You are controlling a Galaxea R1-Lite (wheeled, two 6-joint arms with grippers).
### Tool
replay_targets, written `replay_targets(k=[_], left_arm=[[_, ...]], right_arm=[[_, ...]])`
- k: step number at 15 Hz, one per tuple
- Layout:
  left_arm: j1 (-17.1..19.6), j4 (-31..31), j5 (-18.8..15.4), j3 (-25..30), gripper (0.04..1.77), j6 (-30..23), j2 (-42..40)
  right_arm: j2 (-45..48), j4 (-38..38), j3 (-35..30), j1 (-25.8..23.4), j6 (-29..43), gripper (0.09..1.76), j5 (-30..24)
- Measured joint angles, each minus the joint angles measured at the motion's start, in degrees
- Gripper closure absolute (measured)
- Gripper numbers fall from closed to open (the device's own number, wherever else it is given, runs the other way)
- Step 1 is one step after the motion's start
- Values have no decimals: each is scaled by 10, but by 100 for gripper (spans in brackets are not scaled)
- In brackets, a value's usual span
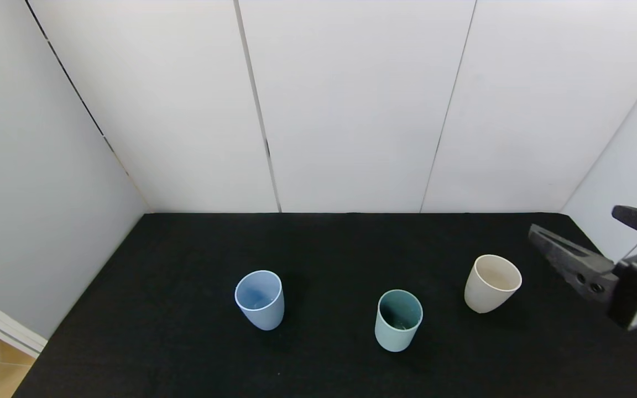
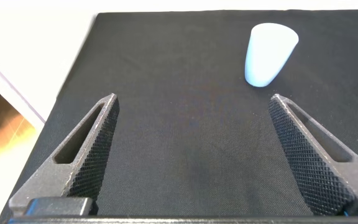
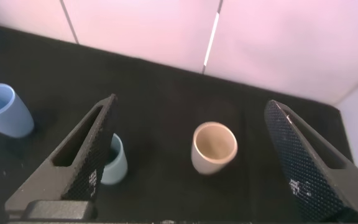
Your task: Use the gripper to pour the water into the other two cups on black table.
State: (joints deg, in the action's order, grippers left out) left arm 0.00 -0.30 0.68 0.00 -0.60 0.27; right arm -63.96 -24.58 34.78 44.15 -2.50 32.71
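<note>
I take the teal-green cup (image 1: 398,320) as my landmark: it stands upright near the front middle of the black table (image 1: 186,249), mouth up, its long axis vertical. The light blue cup (image 1: 260,300) stands upright well to its left and slightly farther back, and I see a faint glint inside it that may be the water (image 1: 257,303). The cream cup (image 1: 492,283) stands to the landmark's right and farther back, also mouth up, with its body seeming to lean a little in the head view. All three cups are apart from one another.

My right gripper (image 1: 589,232) hangs in the air to the right of the cream cup, clear of it, its fingers pointing left and back toward the wall. Its jaws are spread wide with nothing between them; in its wrist view the cream cup shows between the two fingers, farther off.

My left gripper (image 2: 191,155) hangs well above the table's left front part, on the light blue cup's far side from the landmark, jaws wide apart and holding nothing.
</note>
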Motion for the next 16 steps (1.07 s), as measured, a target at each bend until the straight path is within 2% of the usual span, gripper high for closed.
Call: replay_targets(k=[4,7,10,13,14,16], left_arm=[[0,0,0,0,9,0,0],[0,0,0,0,9,0,0],[0,0,0,0,9,0,0],[0,0,0,0,9,0,0],[0,0,0,0,9,0,0],[0,0,0,0,9,0,0]], right_arm=[[106,5,-88,-4,2,15,17],[173,8,-162,-53,9,15,0],[219,9,-205,-170,30,15,-105],[268,20,-242,-332,40,15,-266],[295,44,-252,-379,42,15,-317],[358,113,-261,-433,44,15,-369]])
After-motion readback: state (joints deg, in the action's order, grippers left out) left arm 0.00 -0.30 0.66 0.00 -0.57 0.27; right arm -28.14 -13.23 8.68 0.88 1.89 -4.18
